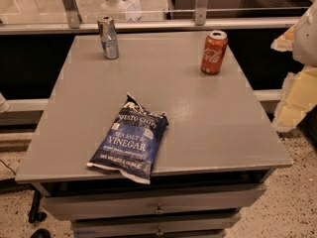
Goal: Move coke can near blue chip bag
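The coke can (214,52), red with white script and a silver top, stands upright at the back right of the grey table (208,128). The blue chip bag (131,142), dark blue with white "Vinegar" lettering, lies flat at the front left, and its lower edge hangs slightly over the table's front edge. My gripper (293,100) shows as a pale cream shape at the right edge of the view, off the table's right side. It is apart from the can and below its level in the picture. Nothing shows in it.
A slim silver-and-blue can (108,37) stands upright at the back left of the table. Drawers (158,209) sit under the tabletop. A metal rail with glass panels (148,24) runs behind the table. The floor (292,202) is speckled.
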Available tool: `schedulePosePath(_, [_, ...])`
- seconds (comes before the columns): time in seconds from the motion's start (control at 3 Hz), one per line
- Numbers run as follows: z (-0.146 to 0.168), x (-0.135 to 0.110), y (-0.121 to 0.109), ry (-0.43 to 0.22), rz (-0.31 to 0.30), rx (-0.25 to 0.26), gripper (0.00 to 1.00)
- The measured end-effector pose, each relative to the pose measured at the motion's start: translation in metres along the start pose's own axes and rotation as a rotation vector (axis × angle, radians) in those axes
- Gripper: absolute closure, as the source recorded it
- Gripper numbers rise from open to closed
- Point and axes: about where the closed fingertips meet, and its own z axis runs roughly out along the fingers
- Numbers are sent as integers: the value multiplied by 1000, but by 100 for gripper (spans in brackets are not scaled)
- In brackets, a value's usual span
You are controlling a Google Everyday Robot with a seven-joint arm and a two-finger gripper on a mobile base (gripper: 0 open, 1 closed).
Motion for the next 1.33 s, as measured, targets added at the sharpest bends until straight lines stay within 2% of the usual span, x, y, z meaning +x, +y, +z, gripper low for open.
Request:
schedulePosePath(0.33, [0,0,0,0,0,0,0])
schedulePosePath(0.67, [6,-6,-1,-59,28,5,0])
schedulePosePath(1.0, [25,-23,-11,-158,92,17,0])
schedulePosePath(1.33, [54,-45,-41,-266,183,86,0])
